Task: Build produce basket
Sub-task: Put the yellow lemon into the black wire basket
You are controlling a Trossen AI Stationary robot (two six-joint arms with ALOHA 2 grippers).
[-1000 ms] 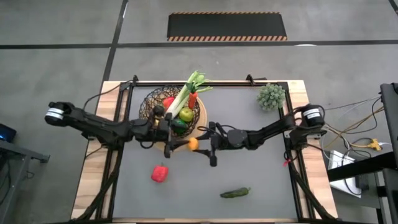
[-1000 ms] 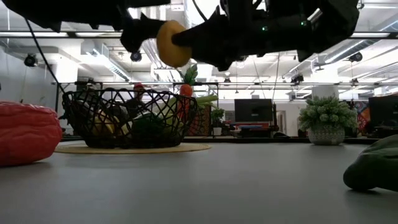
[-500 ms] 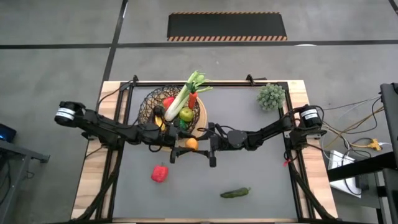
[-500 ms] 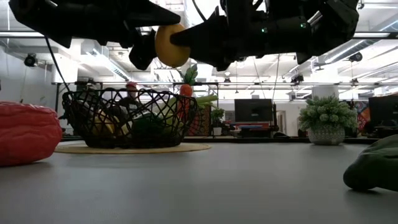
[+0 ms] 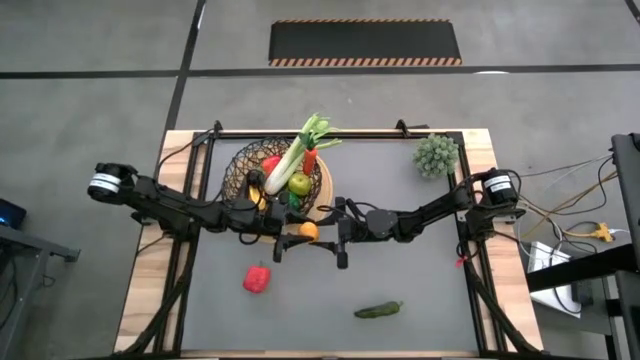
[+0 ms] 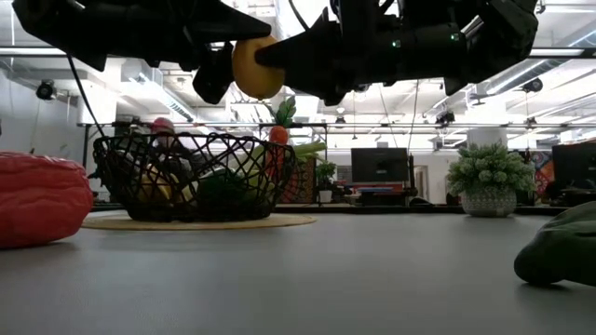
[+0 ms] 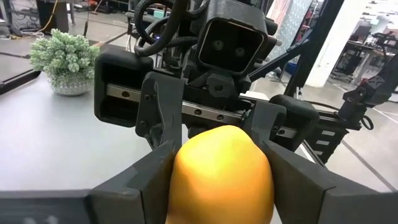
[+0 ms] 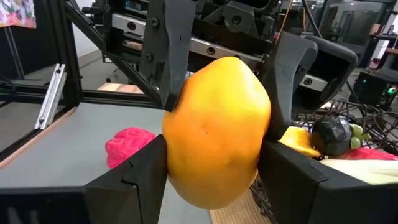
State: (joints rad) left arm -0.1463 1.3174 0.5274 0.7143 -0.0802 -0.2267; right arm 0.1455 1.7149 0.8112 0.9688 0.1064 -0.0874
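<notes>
A yellow lemon (image 5: pixel 309 231) hangs above the table just in front of the basket (image 5: pixel 236 172), with both grippers on it. My left gripper (image 5: pixel 297 235) reaches it from the left and my right gripper (image 5: pixel 322 232) from the right; both are shut on it. The dark wire basket rests on its flat tan base (image 6: pixel 196 221) and holds a leek (image 5: pixel 295 155), a carrot (image 5: pixel 311 158), a green apple (image 5: pixel 299 184) and more produce. A red pepper (image 5: pixel 257 278) and a dark cucumber (image 5: pixel 378 310) lie on the grey mat. My left gripper pinches the lemon's two sides (image 7: pixel 181 163) between its fingers (image 7: pixel 140 183), coming level from the table's left. The lemon is lifted clear of the table. My right gripper pinches the lemon's opposite end by its sides (image 8: pixel 171 163) between its fingers (image 8: pixel 127 183), level from the table's right. The two pairs of fingers face each other across the lemon (image 6: pixel 258 67).
A spiky grey-green potted plant (image 5: pixel 436 154) stands at the far right corner. The pepper (image 6: pixel 37 200) lies near left and the cucumber (image 6: pixel 563 247) near right, with bare mat between them under the grippers.
My left gripper has come down and toward the table's right, onto the lemon, and its fingers now flank the fruit. My right gripper has kept the lemon still in the air.
</notes>
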